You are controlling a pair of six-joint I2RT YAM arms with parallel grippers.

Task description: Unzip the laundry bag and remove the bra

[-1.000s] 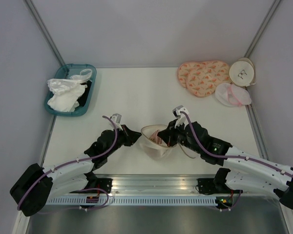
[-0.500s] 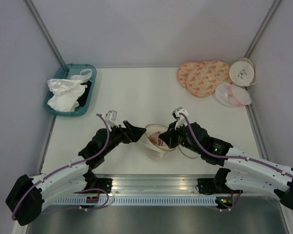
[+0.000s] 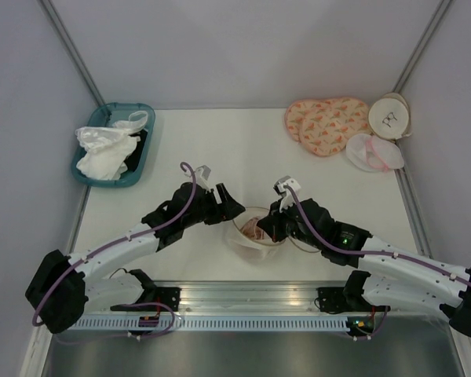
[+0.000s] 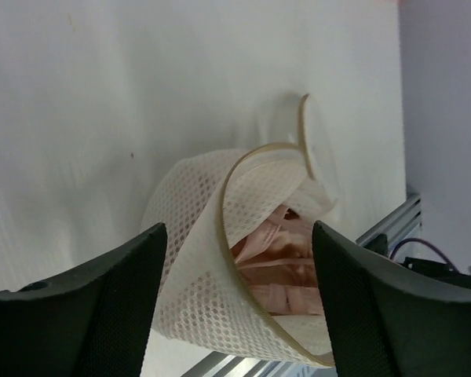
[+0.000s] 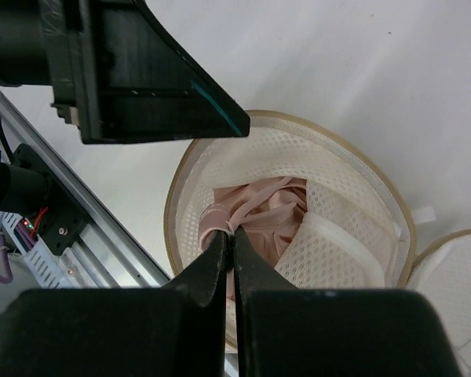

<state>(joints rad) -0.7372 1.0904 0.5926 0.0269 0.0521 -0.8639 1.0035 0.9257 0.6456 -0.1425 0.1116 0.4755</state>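
We see the laundry bag (image 5: 353, 228) lying close to the middle of the counter's (image 3: 220, 149) near edge, its cream mesh folded open along the tan rim. Inside, the bra (image 5: 271, 206) sits bunched, pinkish-beige with thin straps. The right claw (image 5: 229, 236) is pinched closed on one strap at the bag's mouth. The left claw (image 4: 235, 228) is spread wide, a finger on either side of the raised rim, gripping nothing. At the far left corner a teal tray (image 3: 148, 133) holds white cloths (image 3: 102, 149).
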